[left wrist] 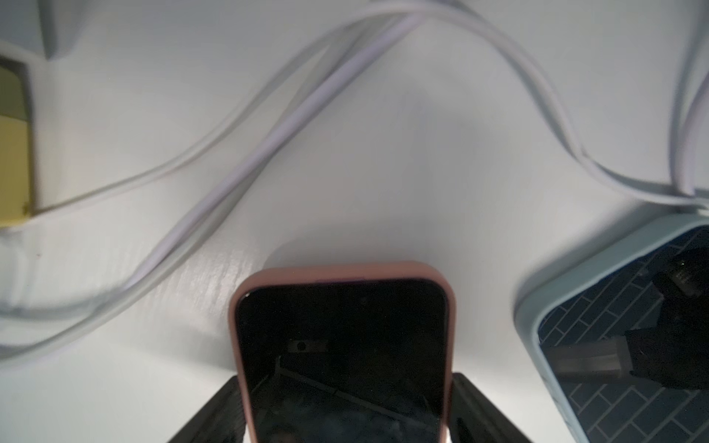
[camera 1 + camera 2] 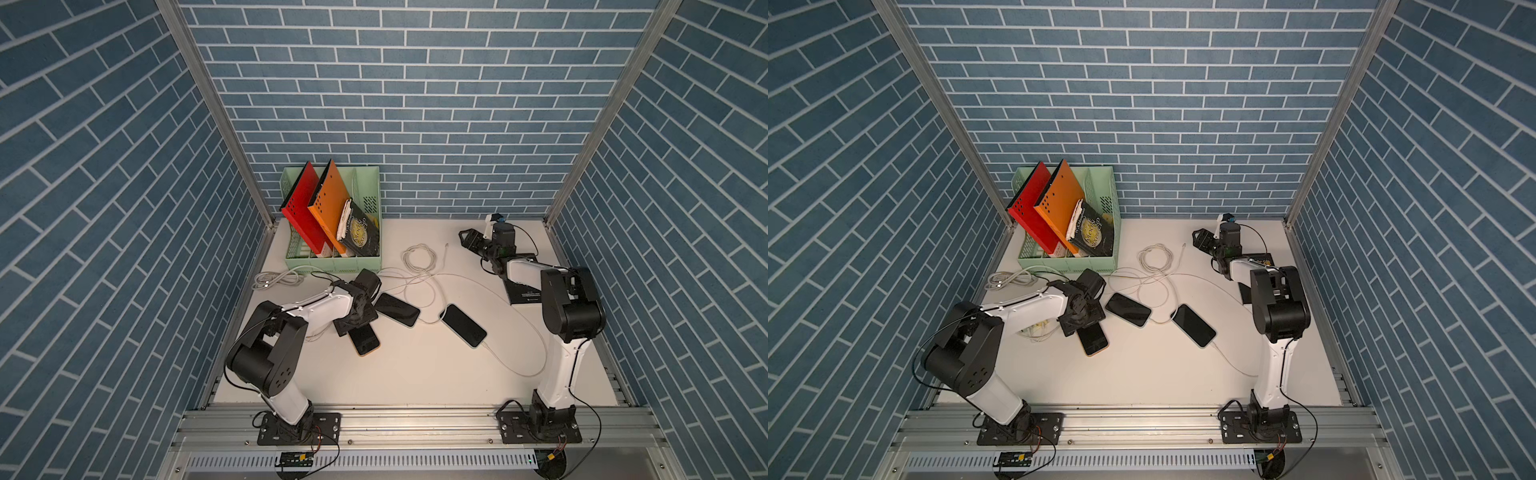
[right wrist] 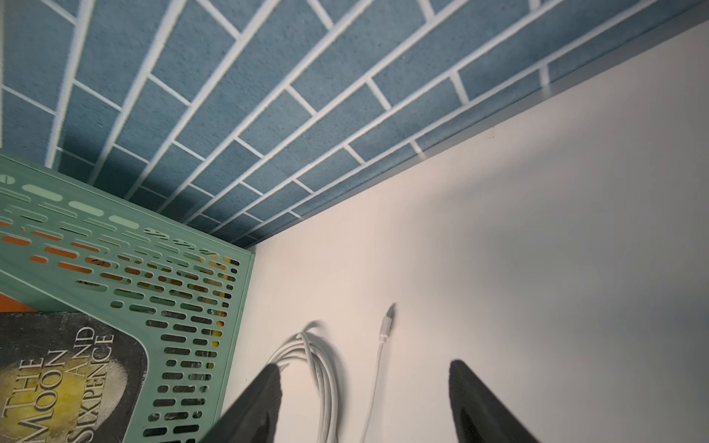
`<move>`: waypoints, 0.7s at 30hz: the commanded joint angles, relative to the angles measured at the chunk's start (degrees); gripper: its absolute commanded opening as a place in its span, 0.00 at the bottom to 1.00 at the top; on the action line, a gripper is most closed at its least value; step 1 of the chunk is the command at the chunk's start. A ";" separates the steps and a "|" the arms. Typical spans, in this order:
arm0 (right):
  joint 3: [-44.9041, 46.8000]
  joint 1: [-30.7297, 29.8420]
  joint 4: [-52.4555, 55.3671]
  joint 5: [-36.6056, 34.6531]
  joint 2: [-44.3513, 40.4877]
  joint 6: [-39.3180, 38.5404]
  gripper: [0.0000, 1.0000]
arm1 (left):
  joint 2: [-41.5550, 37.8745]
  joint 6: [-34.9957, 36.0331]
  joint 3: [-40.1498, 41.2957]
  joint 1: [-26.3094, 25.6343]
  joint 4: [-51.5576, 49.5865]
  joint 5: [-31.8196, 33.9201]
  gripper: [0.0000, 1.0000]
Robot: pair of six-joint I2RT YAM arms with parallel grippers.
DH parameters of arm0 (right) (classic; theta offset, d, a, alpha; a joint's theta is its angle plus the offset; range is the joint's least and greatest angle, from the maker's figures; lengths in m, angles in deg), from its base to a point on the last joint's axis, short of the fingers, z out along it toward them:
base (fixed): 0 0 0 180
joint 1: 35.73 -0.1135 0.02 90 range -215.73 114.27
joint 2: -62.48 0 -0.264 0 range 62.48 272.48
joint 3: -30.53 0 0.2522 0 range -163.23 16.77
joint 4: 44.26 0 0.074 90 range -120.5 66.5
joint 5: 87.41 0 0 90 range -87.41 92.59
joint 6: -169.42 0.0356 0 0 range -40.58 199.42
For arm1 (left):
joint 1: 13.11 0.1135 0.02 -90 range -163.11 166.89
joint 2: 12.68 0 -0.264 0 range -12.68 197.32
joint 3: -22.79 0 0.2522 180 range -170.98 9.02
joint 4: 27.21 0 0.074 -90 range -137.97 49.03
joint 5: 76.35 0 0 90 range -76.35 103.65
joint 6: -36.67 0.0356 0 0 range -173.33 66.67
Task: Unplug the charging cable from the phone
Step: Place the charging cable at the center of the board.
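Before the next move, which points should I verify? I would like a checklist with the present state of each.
1. Right end effector empty: ok, fingers apart, nothing held.
2. Plug free: ok, it lies loose on the table.
3. Left end effector on pink phone: ok, fingers against both long sides.
4. Pink phone unplugged: ok, nothing plugged into the end shown.
5. Black phone unplugged: not ok, a cable enters its near end.
6. Blue phone unplugged: cannot tell, the joint is unclear.
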 commanded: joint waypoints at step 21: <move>14.46 -10.87 11.81 4.79 -16.46 -9.56 0.71 | 6.88 15.52 -5.53 -1.12 -4.87 1.34 0.96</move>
